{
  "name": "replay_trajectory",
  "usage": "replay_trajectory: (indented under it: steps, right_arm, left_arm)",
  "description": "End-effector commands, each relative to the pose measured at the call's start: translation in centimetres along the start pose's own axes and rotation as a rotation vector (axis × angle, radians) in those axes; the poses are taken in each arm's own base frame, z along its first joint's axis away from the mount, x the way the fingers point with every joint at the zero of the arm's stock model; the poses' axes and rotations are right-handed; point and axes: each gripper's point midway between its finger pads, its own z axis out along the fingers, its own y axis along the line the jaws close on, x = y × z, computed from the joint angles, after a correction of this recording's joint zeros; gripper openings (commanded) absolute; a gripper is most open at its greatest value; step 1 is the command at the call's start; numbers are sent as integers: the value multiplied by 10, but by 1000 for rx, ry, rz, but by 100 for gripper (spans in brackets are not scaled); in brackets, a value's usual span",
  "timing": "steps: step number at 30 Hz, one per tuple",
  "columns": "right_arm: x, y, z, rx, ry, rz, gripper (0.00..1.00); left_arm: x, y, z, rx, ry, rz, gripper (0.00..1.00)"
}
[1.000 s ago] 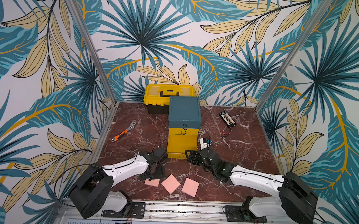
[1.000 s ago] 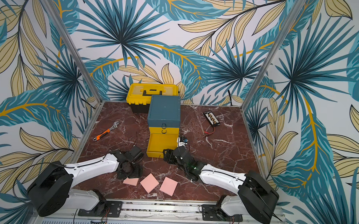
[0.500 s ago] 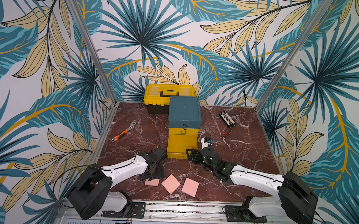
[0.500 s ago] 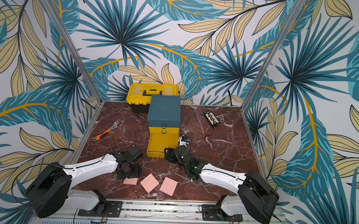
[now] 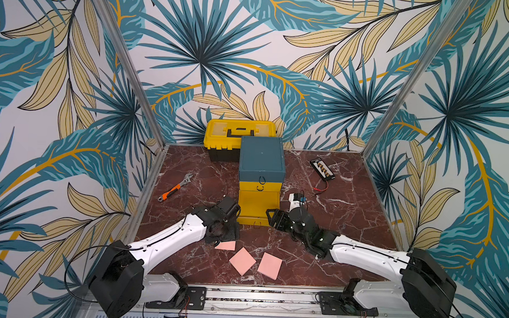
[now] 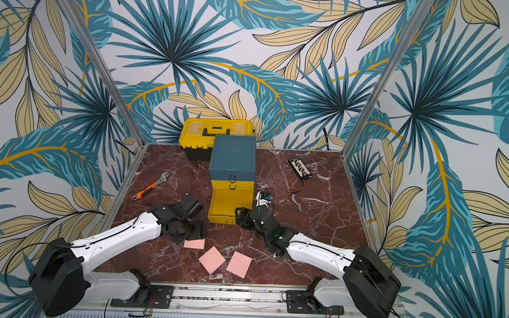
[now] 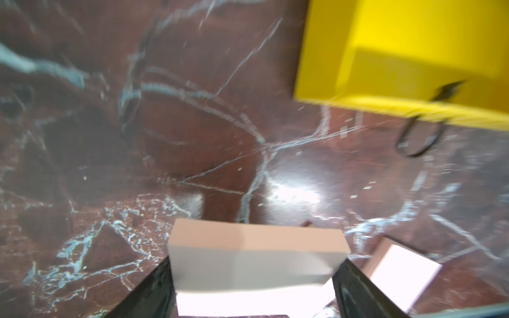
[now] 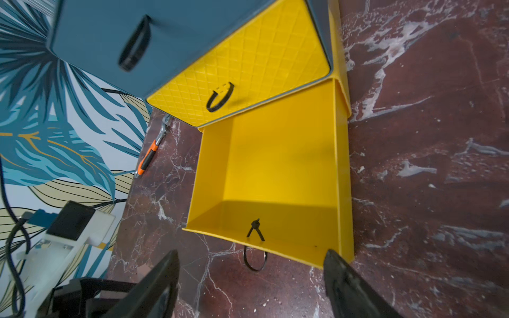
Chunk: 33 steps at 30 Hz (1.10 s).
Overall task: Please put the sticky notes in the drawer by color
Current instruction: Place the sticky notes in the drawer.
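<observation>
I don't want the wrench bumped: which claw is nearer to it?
Left. The left claw, gripping a pink pad, is on the wrench's side of the drawer; the right claw is at the open drawer's other side, farther off.

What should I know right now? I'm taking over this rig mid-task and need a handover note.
Left gripper: shut on one pink pad.
Right gripper: open, empty, facing the bottom drawer.
Bottom drawer: pulled out, empty. Teal top drawer and middle drawer: shut.
Two other pink pads lie flat on the table. No blue or green pads in view.
Left to do: put all three pink pads in, then close the drawer.
</observation>
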Motion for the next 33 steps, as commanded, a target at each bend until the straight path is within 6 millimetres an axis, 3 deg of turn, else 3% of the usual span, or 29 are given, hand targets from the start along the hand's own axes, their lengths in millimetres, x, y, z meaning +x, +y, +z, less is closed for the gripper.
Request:
replay_trajectory:
  steps: [1,6,11,21,24,33]
  right_arm:
    - [-11,-5,-14,23,-41,-30,82]
    - [-34,-4,-34,47,-103,-79,83]
    - [-43,-11,-47,70,-142,-84,85]
    - [-41,-19,-52,86,-147,-72,86]
    - [-49,-29,-52,117,-168,-59,86]
    - [-47,-35,-47,132,-157,-54,86]
  left_arm:
    - [-19,-14,-25,35,-63,26,86]
    - [-54,-41,-47,101,-156,31,86]
    - [-87,-63,-56,166,-218,28,86]
    - [-125,-96,-26,228,-229,46,86]
    - [-134,-101,-22,237,-244,48,86]
    - [-144,-116,-7,259,-217,66,86]
